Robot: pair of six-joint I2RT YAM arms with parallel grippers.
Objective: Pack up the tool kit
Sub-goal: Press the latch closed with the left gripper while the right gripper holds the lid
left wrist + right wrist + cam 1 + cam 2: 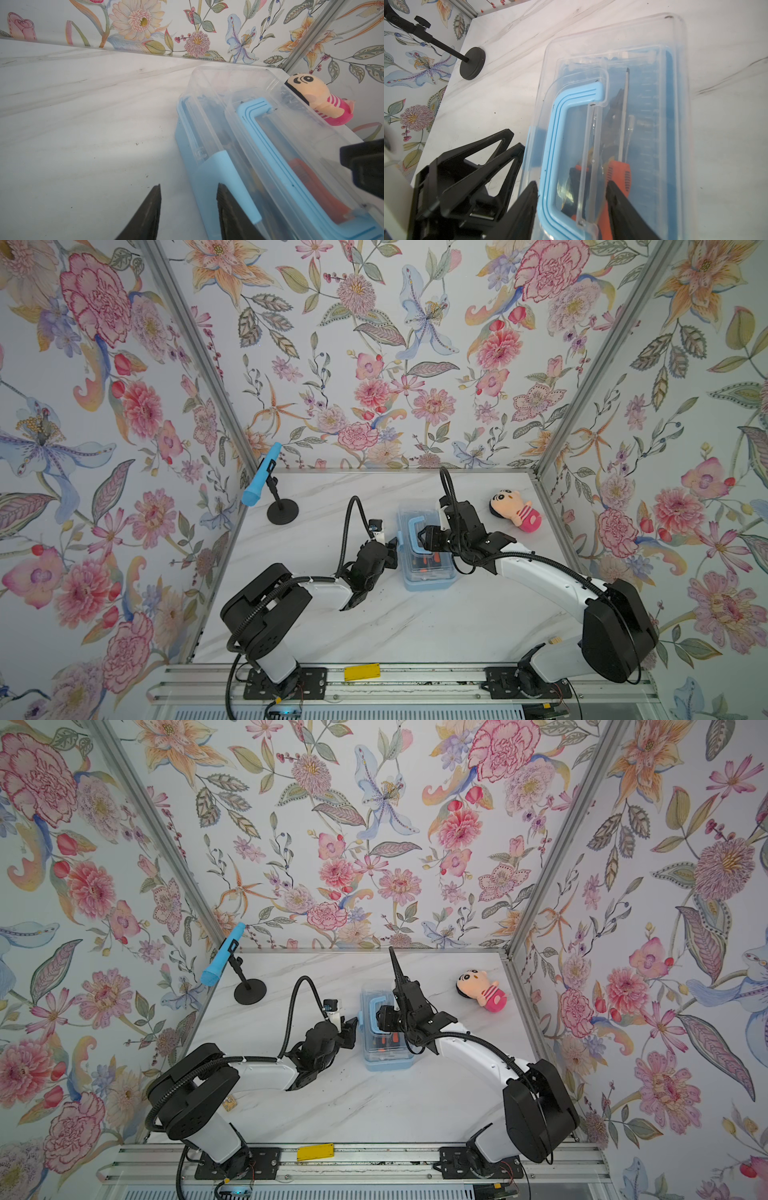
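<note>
left end effector (188, 185): jaws apart, empty, just beside tool kit (430, 578) | right end effector (572, 182): jaws spread astride blue handle (558, 128)

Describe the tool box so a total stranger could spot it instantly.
On the white marble table, look at the middle. The tool kit is the light-blue rectangular box with a clear lid and C-shaped handle. It's the only box, left of the pink plush doll.

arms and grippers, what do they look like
Both arms have white shells with black joints: left arm, right arm. A black ribbed cable runs along each. The left gripper and right gripper have black fingers tapering to points.
</note>
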